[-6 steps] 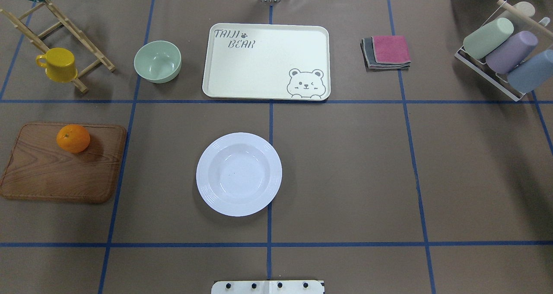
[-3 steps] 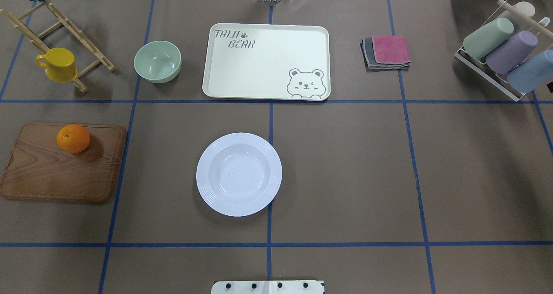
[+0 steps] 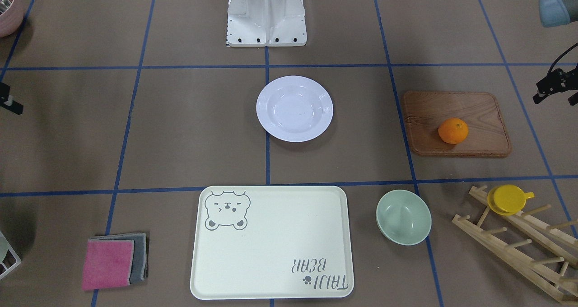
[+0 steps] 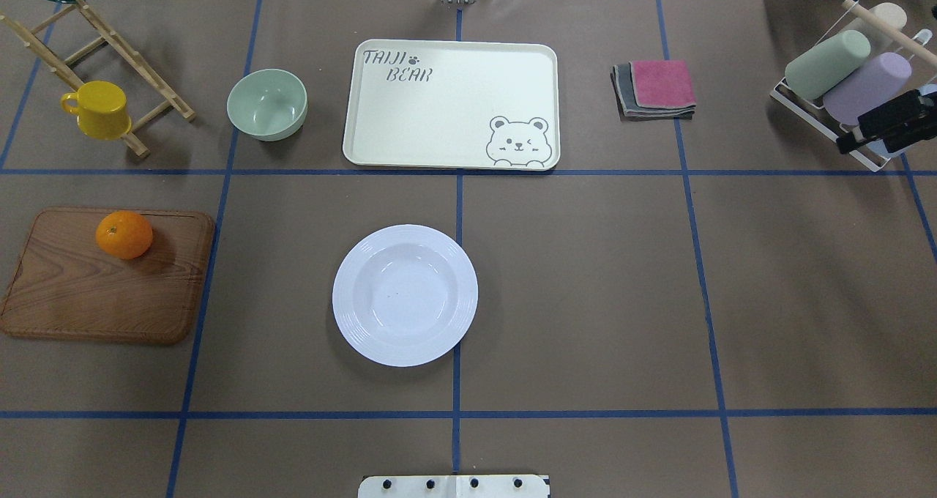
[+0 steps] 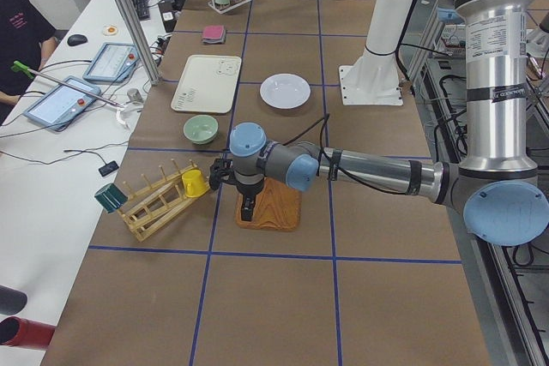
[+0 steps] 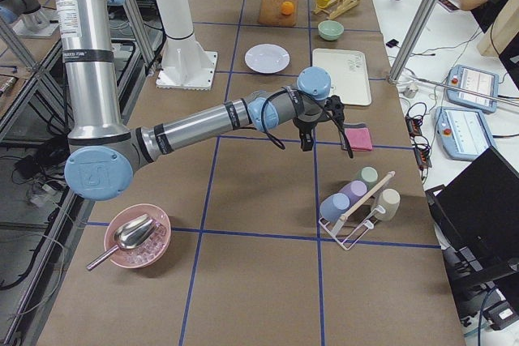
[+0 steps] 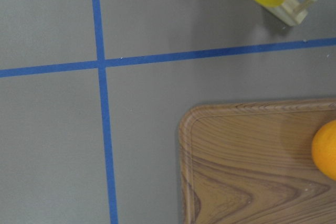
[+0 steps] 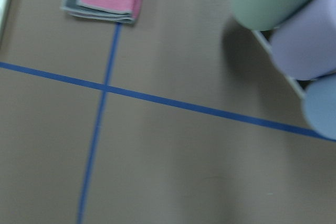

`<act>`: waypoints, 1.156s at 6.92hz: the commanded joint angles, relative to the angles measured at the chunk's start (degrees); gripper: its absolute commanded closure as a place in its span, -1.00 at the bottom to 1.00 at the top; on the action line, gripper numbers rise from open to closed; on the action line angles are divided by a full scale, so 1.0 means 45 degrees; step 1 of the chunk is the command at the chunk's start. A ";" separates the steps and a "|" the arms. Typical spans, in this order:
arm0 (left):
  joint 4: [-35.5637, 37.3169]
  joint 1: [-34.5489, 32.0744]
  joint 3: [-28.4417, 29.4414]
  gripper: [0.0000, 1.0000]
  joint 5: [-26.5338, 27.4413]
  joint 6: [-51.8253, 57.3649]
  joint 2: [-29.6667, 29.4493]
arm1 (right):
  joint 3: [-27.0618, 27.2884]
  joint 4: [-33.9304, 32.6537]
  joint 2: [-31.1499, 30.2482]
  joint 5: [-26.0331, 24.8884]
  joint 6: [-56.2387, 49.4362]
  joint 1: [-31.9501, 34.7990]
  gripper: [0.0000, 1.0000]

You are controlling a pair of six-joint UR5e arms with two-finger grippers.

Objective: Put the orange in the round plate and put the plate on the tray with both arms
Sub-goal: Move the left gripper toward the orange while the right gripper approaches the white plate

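Note:
The orange (image 4: 124,234) lies on the far part of a brown wooden board (image 4: 95,293) at the table's left. The white round plate (image 4: 405,295) sits empty mid-table, and the cream bear tray (image 4: 450,106) lies empty behind it. My left gripper (image 5: 247,212) hangs over the board's outer end, beside the orange; only a black piece of it shows at the front-facing view's right edge (image 3: 553,85). My right gripper (image 4: 882,124) pokes in at the right edge, over the cup rack. Both grippers are open. The left wrist view catches the orange's edge (image 7: 325,150).
A mint-green bowl (image 4: 267,104) stands left of the tray. A wooden peg rack with a yellow mug (image 4: 99,108) is at the far left. Folded pink and grey cloths (image 4: 655,88) lie right of the tray. A wire rack with pastel cups (image 4: 842,80) stands far right.
The right gripper has come into the overhead view at the right edge, in front of the cup rack. Orange, plate and tray have not moved.

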 commanded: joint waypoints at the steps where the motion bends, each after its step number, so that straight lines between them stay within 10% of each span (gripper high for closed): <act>1: -0.0401 0.1115 -0.0253 -0.99 0.0019 -0.2228 -0.0320 | -0.0209 0.4481 0.0133 0.0024 0.5091 -0.2516 -1.00; 5: -0.1850 0.3266 -0.0177 -0.97 0.0659 -0.6550 -0.1098 | -0.1187 1.2360 0.0446 -0.4430 1.3928 -0.6441 -1.00; 8: -0.1811 0.4146 0.0699 -0.96 0.1189 -0.7449 -0.2425 | -0.1109 1.2823 0.0661 -0.5463 1.5052 -0.7430 -0.98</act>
